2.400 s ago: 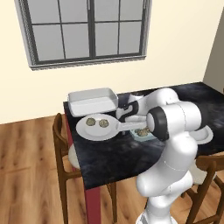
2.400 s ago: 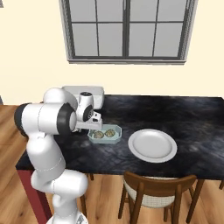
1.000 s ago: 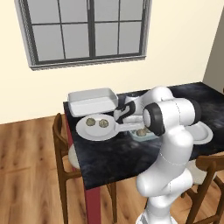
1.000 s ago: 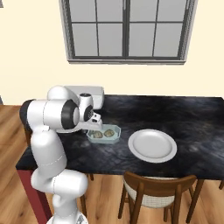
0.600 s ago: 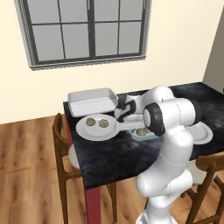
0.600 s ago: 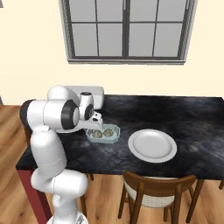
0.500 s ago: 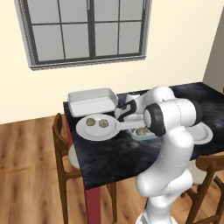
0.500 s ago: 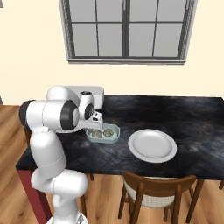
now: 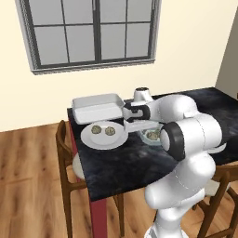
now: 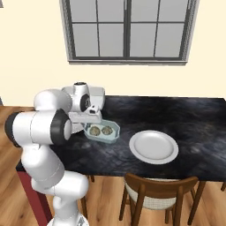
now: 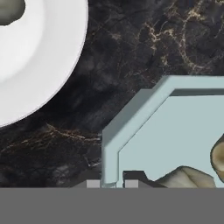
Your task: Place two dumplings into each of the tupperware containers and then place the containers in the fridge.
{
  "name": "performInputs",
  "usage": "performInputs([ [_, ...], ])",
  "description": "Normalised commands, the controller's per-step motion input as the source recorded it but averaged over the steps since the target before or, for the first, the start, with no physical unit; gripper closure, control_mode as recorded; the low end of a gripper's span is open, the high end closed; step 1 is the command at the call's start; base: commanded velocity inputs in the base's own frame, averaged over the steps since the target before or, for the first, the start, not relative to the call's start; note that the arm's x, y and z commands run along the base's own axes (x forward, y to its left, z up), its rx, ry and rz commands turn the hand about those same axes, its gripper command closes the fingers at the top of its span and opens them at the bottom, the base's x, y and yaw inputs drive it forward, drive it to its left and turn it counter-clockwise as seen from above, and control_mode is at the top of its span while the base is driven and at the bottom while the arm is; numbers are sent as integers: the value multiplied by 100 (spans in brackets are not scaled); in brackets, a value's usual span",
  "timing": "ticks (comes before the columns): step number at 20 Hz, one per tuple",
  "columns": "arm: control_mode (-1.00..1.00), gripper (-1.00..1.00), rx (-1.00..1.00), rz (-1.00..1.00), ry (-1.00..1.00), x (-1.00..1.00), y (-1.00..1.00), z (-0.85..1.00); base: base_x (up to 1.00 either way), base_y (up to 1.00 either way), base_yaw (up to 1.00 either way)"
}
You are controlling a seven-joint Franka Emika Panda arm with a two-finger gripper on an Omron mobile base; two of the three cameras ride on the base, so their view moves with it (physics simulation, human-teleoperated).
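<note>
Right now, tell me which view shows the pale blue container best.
The right base view: all but the back left corner of the pale blue container sits unblocked with two dumplings inside. The hand view gives a close-up of one cut corner and the rim the hand is shut on. In the left base view the arm hides most of it.
</note>
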Motion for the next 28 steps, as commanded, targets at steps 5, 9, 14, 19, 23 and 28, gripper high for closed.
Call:
performInputs([
  [5, -100, 100, -16, 9, 0, -39, 0, 45, 0, 0, 0],
  [9, -100, 100, -17, 30, 2, -49, 2, 38, 0, 0, 0],
  [14, -100, 100, -21, 59, 6, -76, 3, 25, 0, 0, 0],
  [19, -100, 100, -18, 82, 6, -63, 4, 7, 0, 0, 0],
  [23, -100, 100, -9, 98, 4, -35, 3, 0, 0, 0, 0],
  [28, -100, 100, 2, 80, 3, -30, -11, 19, 0, 0, 0],
])
